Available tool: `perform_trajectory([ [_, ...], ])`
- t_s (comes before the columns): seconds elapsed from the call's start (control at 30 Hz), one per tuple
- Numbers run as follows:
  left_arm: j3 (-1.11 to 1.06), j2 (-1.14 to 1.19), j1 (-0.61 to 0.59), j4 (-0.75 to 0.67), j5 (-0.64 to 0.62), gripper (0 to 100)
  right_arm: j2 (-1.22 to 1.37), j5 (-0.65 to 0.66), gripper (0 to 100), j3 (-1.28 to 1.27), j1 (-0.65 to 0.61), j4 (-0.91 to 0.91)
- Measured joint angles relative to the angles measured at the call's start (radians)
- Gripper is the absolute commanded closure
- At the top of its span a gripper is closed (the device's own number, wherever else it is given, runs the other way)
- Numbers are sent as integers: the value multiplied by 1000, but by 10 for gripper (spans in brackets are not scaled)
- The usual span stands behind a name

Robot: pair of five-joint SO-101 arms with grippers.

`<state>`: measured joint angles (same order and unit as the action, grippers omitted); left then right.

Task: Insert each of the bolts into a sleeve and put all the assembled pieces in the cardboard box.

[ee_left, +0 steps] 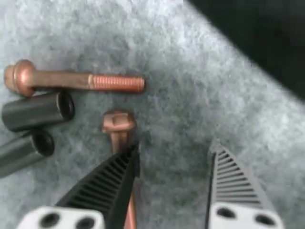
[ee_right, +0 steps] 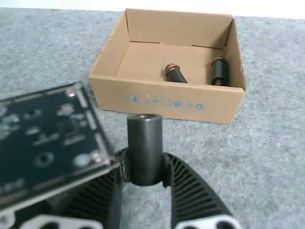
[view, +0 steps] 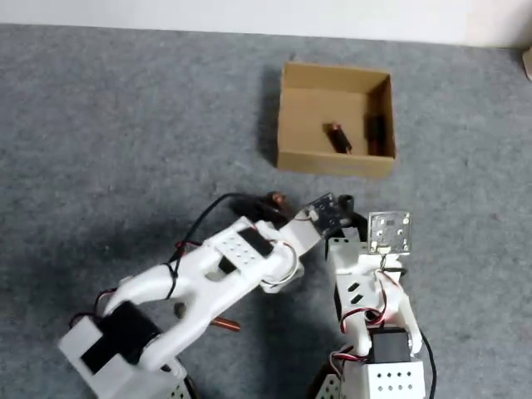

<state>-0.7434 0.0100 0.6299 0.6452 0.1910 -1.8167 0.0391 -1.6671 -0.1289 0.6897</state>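
Around the left gripper: a long bolt (ee_left: 71, 81) lies flat on the grey carpet (ee_left: 205, 100) out past the fingertips, a black sleeve (ee_left: 38, 110) just beside it, a second sleeve (ee_left: 24, 150) right next to that one
Further back: one more loose bolt (view: 224, 324) sits on the carpet under the left arm (view: 199, 278), well behind its gripper
In the way: the circuit board (ee_right: 47, 138) on the left arm's wrist crowds in right beside the right gripper and hides the carpet on that side
Left arm pose: stretched on a slant from the near table edge toward the middle, gripper tipped down at the carpet
Right arm pose: the right arm (view: 370, 291) stands folded close beside it, gripper facing the cardboard box (ee_right: 167, 102)
Left gripper (ee_left: 175, 148): fingers wide apart, bare carpet in the gap
Near bolt (ee_left: 119, 125): head just past the tip of one finger (ee_left: 107, 183), shank running back under that finger and partly hidden by it
Right gripper (ee_right: 144, 167): clamped on the held sleeve (ee_right: 144, 143), which stands upright, open end up, poking well above the fingers
Box from the right gripper: straight ahead and apart from it, open side up
Inside the box: one assembled piece (ee_right: 175, 74) lies aslant near the middle, another assembled piece (ee_right: 218, 71) lies along the side wall, the two apart
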Motion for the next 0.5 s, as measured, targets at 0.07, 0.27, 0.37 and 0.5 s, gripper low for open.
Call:
perform_trajectory([
  [0.07, 26, 23, -14, 17, 0, 776, 0, 0, 994, 0, 0, 0],
  [0.27, 68, 41, -28, 74, -5, 803, 0, 0, 994, 0, 0, 0],
  [0.37, 80, 46, -29, 94, -80, 870, 0, 0, 994, 0, 0, 0],
  [0.5, 98, 51, -32, 97, -107, 848, 0, 0, 994, 0, 0, 0],
])
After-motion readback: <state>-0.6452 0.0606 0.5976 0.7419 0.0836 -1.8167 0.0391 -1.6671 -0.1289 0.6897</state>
